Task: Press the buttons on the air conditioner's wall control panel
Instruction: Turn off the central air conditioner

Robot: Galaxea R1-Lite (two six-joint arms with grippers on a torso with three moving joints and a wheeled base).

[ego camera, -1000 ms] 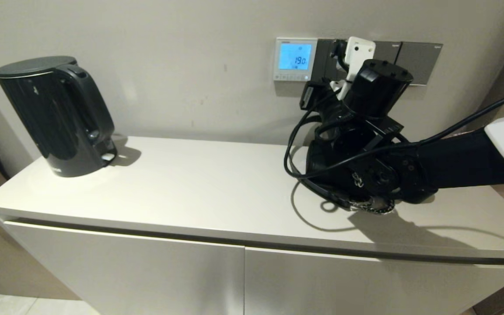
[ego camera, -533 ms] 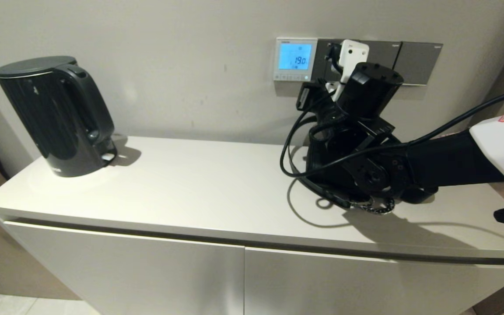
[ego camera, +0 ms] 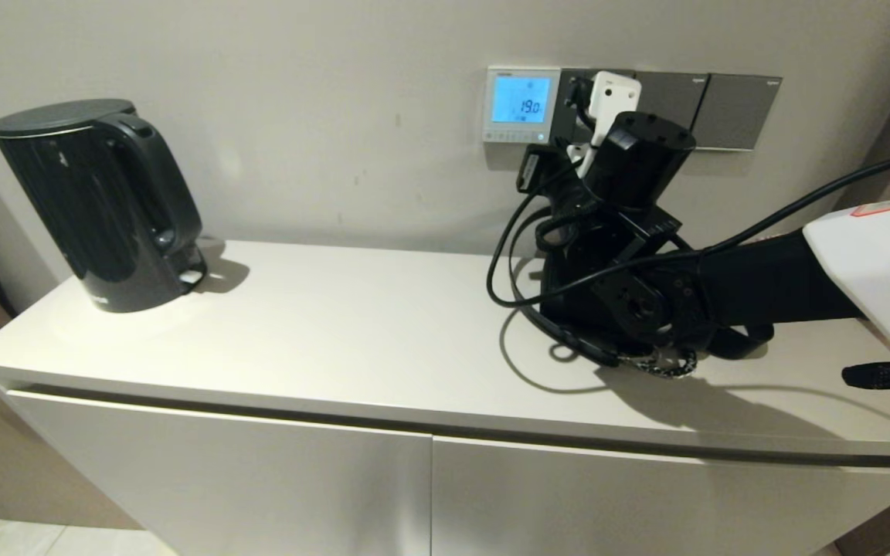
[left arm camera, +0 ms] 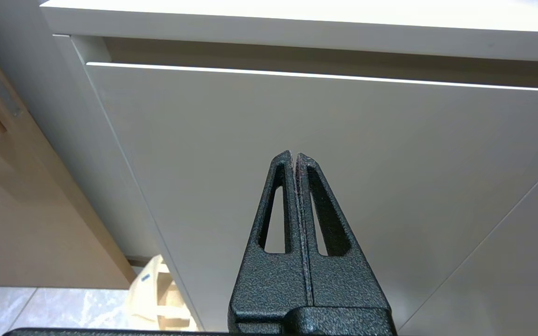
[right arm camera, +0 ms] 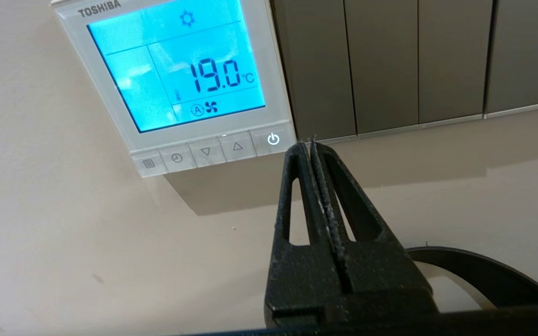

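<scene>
The right gripper (right arm camera: 307, 143), a black metal pincer, has its two fingers pressed tight together with nothing between them, and its tip points at the wall just beside the lit power key at the end of the row of small white-grey buttons (right arm camera: 207, 151). Those keys run along the bottom edge of the small square white plastic air conditioner panel (right arm camera: 175, 77), whose glowing blue screen reads 19.0 and which sits right next to the dark grey switch plates (right arm camera: 390, 65). The left gripper (left arm camera: 294, 156), also squeezed together and empty, hangs low in front of the white cabinet door (left arm camera: 297, 116), while a black kettle (ego camera: 101, 205) stands on the white cabinet top (ego camera: 352, 324) far from the panel.
</scene>
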